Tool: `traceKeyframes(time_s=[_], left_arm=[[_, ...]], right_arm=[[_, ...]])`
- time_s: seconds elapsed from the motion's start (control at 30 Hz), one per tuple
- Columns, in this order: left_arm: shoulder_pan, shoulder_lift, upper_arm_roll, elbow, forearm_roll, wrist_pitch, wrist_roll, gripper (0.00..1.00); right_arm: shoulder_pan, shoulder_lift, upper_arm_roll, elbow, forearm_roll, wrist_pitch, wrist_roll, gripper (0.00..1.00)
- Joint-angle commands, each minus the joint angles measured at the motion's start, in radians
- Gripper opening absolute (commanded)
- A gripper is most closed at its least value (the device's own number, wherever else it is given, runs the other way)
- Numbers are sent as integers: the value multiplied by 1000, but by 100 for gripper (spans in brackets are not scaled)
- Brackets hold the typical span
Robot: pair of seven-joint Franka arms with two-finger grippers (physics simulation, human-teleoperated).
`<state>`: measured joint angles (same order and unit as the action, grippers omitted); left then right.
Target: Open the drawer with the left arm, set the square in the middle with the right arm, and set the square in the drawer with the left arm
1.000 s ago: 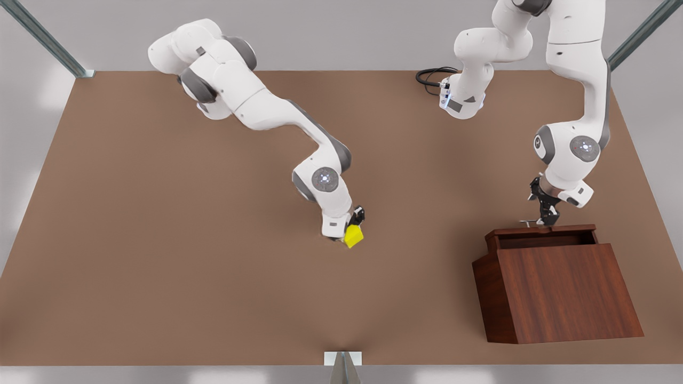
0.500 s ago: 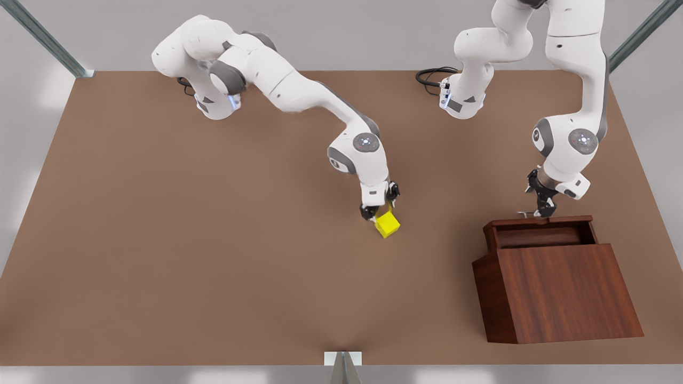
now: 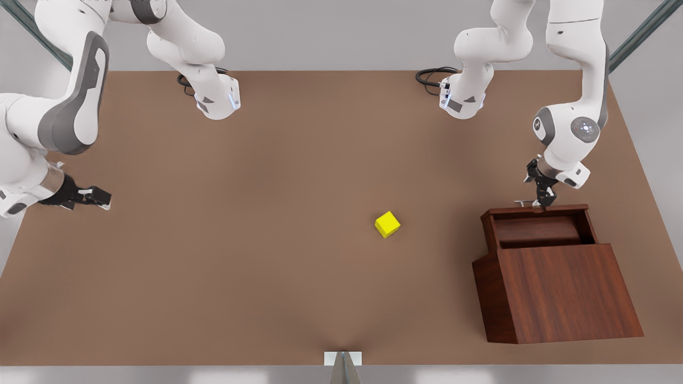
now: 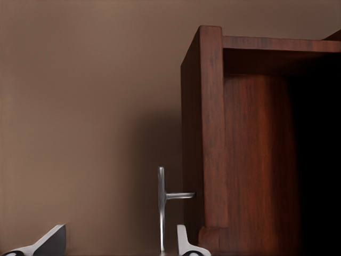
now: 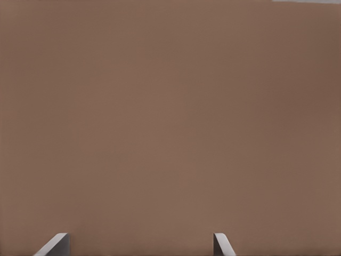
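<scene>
Yellow cube loose mid-table, right gripper spread wide, empty, far off, left gripper at drawer handle, fingers apart

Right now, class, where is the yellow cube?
In the front view the cube sits alone on the bare table, just right of centre, apart from both grippers, with the cabinet on its right.
</scene>
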<state>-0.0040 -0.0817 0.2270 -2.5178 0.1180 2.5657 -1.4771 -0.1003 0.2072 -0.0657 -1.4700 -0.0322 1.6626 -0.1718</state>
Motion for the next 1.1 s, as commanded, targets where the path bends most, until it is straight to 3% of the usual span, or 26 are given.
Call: traceKeyframes(time_s=[0.0,0.1,0.2,0.33,0.4,0.5,0.57,0.77,1.07], left_arm=[[1,-16,0,-3,0,-15,3,100],[-37,-147,2,8,5,-163,109,100],[-131,-130,-2,96,-4,-163,478,100],[-346,117,-84,483,-6,-286,666,100],[-370,273,-169,700,-47,-395,661,100],[-372,434,-299,881,-43,-430,719,100],[-372,511,-350,959,-44,-528,986,100],[-401,582,-387,978,-38,-527,1506,100],[-447,712,-387,978,97,-464,1595,100]], right_arm=[[7,-5,0,0,-3,-1,-2,100],[-10,-8,-2,16,-6,-14,0,100],[-41,-6,-2,33,6,-10,0,100],[-30,6,0,48,15,0,0,100],[-26,6,3,48,14,0,0,100],[-26,15,4,49,28,11,0,100],[-27,18,4,51,31,13,0,100],[-24,18,4,51,29,37,0,100],[-22,23,6,51,29,39,0,100]])
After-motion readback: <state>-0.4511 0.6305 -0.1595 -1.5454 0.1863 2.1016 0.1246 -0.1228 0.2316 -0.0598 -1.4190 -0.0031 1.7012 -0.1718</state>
